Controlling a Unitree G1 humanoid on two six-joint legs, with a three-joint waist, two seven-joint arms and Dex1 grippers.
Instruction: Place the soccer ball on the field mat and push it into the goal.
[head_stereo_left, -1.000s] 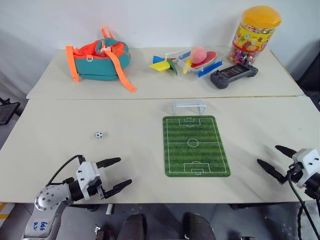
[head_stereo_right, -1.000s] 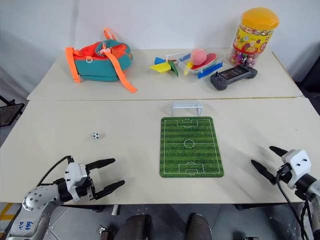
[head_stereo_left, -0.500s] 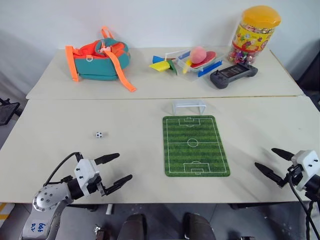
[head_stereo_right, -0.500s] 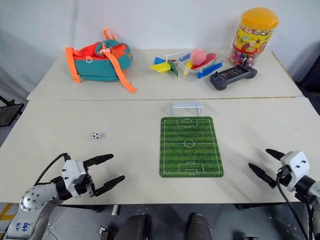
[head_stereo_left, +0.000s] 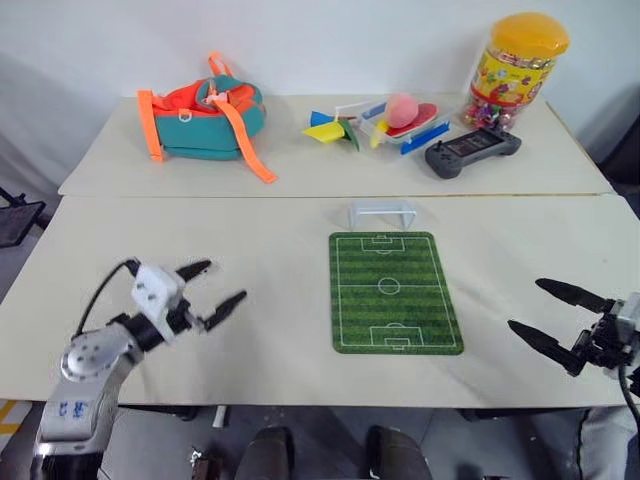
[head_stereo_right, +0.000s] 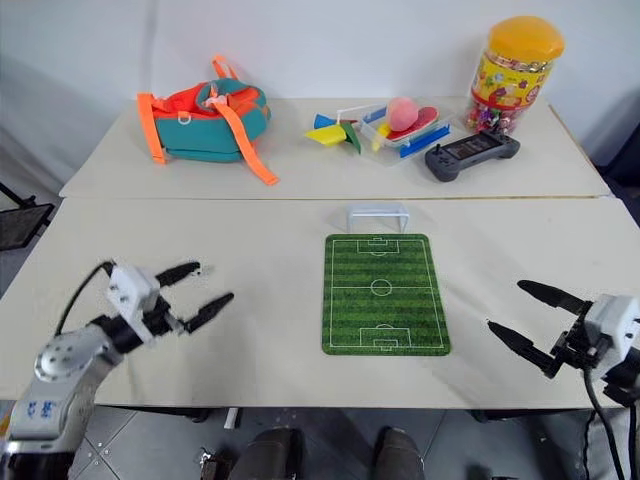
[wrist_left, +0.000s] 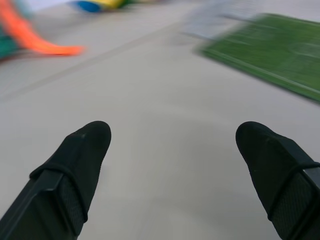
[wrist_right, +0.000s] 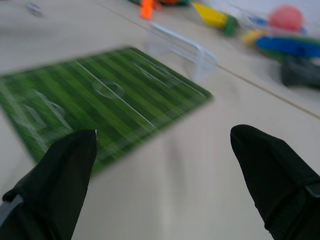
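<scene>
On the near surface (head_stereo_left: 280, 250), the field mat (head_stereo_left: 395, 292) lies flat a little right of centre, its short edges facing near and far. At the mat's 12 o'clock, just beyond its far edge, stands the goal (head_stereo_left: 380, 213), a low white frame with its mouth toward the pitch. Nothing rests on the green.

At the mat's 9 o'clock, well apart from it, the left claw (head_stereo_left: 225, 281) hovers over bare surface with its two black fingers spread wide and nothing between them. At about 4 o'clock from the mat, near the front edge, the right claw (head_stereo_left: 525, 304) points in toward the mat, its fingers likewise apart and empty.

The soccer ball (wrist_right: 34, 7) shows as a small blurred pale speck in the right wrist view, on bare surface off the mat on the side away from that claw. In the head views I cannot pick it out beside the left claw's fingers.

On the far surface, at 11 o'clock, lies a teal and orange backpack (head_stereo_left: 205, 115). At 1 o'clock are a pink ball (head_stereo_left: 402, 105), a dark game controller (head_stereo_left: 472, 150) and a yellow-lidded jar (head_stereo_left: 515, 65).
</scene>
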